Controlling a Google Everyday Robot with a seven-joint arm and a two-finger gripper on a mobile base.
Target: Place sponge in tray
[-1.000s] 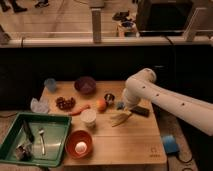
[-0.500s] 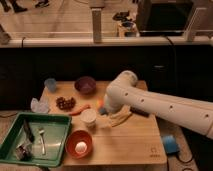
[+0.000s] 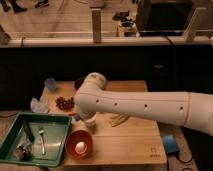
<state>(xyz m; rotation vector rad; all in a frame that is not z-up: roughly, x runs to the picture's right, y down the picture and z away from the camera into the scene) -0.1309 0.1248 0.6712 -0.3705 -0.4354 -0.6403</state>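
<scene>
1. White robot arm (image 3: 140, 105) comes in from 3 o'clock and lies across the light wooden counter (image 3: 125, 145). Its rounded joint sits approx. at counter centre.
2. Gripper is behind that joint, well above the counter centre-left and just right of the tray. Fingers are closed all the way. They hold the sponge.
3. Small light-blue sponge is just in sight at the fingertips.
4. Large shallow green plastic tray (image 3: 56, 131) w/ raised rim is at 8 o'clock, against the counter's left-front corner. It holds a fork (image 3: 41, 141) and some dark utensils, too blurred to name.
5. Round orange bowl (image 3: 70, 142) at 7 o'clock is just beside the tray's right rim, w/ 1 pale round item inside.
6. White cup (image 3: 89, 120) shows partly under the arm joint, just beyond the orange bowl.
7. Yellowish peel-like pieces (image 3: 119, 120) lie near the counter centre, under the arm.
8. Dark red cluster of grapes (image 3: 64, 103) is at 9 o'clock, w/ a crumpled pale bluish-white lump (image 3: 37, 105) left of it at the counter edge.
9. Pale blue cup (image 3: 50, 84) stands at 10 o'clock.
10. Rounded bright-blue pad (image 3: 170, 144) is at 4 o'clock, by the counter's right edge.
</scene>
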